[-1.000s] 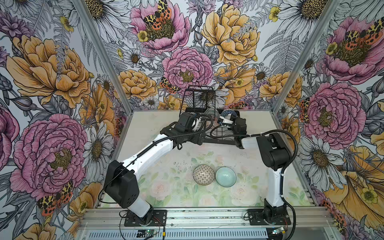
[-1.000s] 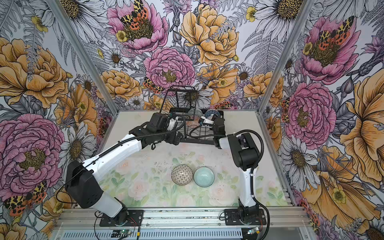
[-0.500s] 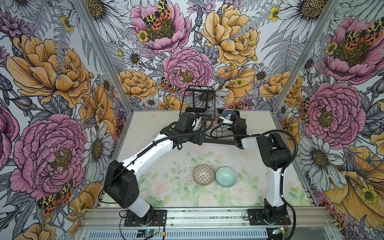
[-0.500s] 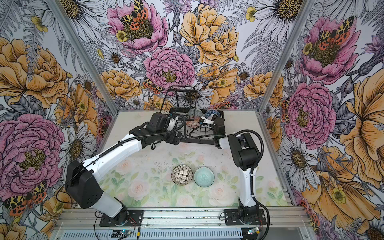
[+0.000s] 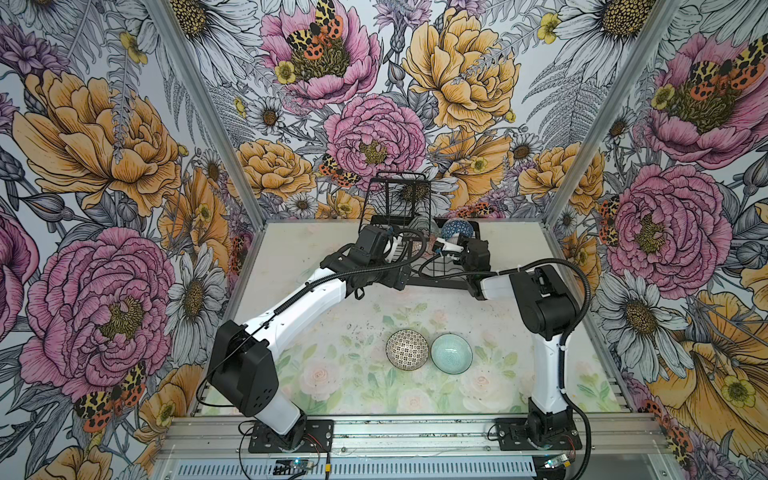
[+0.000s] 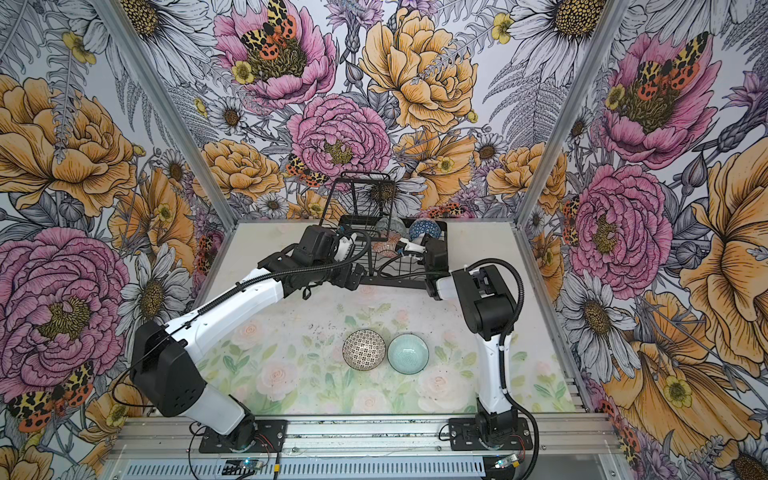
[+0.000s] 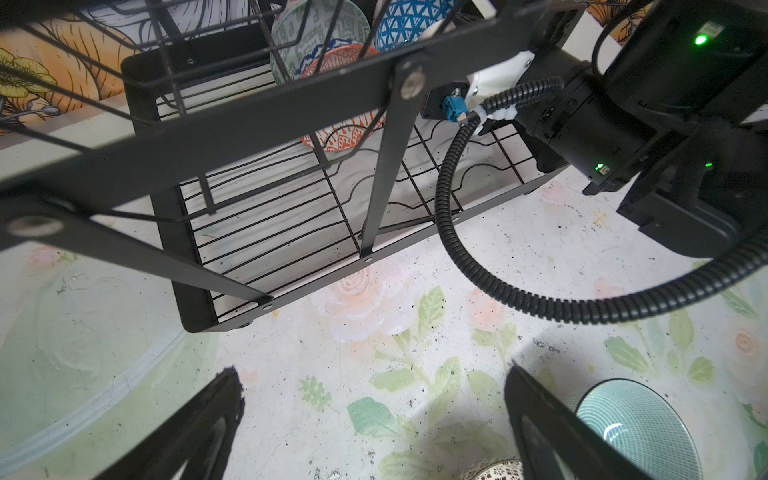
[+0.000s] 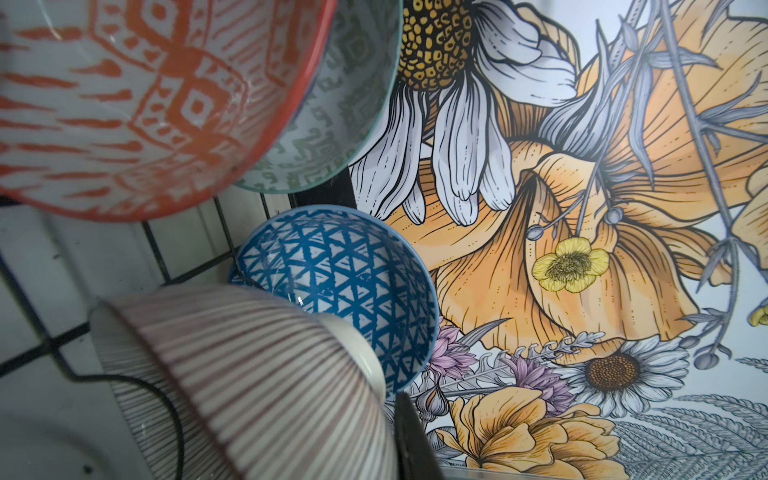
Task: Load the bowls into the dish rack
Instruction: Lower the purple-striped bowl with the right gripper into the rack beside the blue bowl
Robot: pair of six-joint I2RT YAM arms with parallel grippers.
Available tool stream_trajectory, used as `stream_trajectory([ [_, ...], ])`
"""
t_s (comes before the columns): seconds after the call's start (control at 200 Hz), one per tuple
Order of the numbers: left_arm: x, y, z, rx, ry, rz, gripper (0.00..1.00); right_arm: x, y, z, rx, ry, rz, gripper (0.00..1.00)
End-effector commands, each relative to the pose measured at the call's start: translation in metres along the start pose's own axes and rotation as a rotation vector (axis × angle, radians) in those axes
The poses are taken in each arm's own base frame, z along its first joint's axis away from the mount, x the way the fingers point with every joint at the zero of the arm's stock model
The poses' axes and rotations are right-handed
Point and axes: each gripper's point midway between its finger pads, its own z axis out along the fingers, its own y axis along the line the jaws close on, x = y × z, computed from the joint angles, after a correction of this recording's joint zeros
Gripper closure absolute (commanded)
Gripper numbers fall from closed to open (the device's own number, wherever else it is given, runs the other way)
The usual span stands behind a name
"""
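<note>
The black wire dish rack [image 5: 440,286] [image 6: 395,283] stands at the back of the table. Inside it lean the orange-white bowl [image 8: 124,104], the grey-green bowl [image 8: 349,108] and the blue lattice bowl [image 8: 340,282] [image 5: 455,230]. My right gripper [image 8: 390,399] reaches into the rack and is shut on the rim of the pink-striped bowl [image 8: 249,374]; only one finger [image 8: 411,436] shows. My left gripper [image 7: 372,378] hangs open and empty over the table just in front of the rack. The black-white tiled bowl [image 5: 407,349] and pale teal bowl [image 5: 451,354] sit side by side on the table.
The rack's tall wire basket tier [image 5: 397,199] rises at its back left. The right arm's black cable [image 7: 449,208] loops over the rack's front rim. Flowered walls close in the table on three sides.
</note>
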Motion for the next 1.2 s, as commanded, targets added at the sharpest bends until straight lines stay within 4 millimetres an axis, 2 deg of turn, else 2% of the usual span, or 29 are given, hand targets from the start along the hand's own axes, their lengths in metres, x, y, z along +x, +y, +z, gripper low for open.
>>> stream_trajectory([
  [0.0,-0.002,0.002,-0.003,0.005,-0.009,0.012,0.01,-0.004,-0.009,0.000,0.034,-0.014,0.019,0.96],
  [0.175,0.000,0.002,-0.002,0.006,-0.005,0.010,0.01,-0.005,-0.008,-0.001,0.025,-0.014,0.026,0.87],
  [0.791,-0.002,0.002,-0.005,0.005,-0.014,0.011,0.01,-0.005,-0.017,-0.001,0.033,0.002,0.016,0.71],
  [0.831,-0.002,0.002,-0.006,0.007,-0.016,0.012,0.01,-0.005,-0.019,-0.002,0.035,0.003,0.017,0.65],
  [0.891,-0.002,0.002,-0.007,0.003,-0.017,0.013,0.01,-0.006,-0.023,-0.005,0.038,-0.004,0.026,0.42],
  [0.926,-0.002,0.002,-0.008,0.002,-0.018,0.014,0.01,-0.008,-0.026,-0.008,0.040,-0.011,0.033,0.34],
  [1.081,-0.002,0.006,-0.012,-0.009,-0.025,0.010,0.01,-0.012,-0.037,-0.023,0.041,-0.030,0.101,0.20],
  [1.121,-0.002,0.007,-0.013,-0.011,-0.029,0.008,0.01,-0.013,-0.041,-0.027,0.041,-0.032,0.118,0.13],
  [1.151,-0.002,0.007,-0.014,-0.012,-0.030,0.009,0.01,-0.015,-0.042,-0.031,0.038,-0.034,0.128,0.02],
  [1.191,-0.002,0.007,-0.016,-0.012,-0.032,0.006,0.01,-0.016,-0.045,-0.035,0.037,-0.033,0.140,0.01],
])
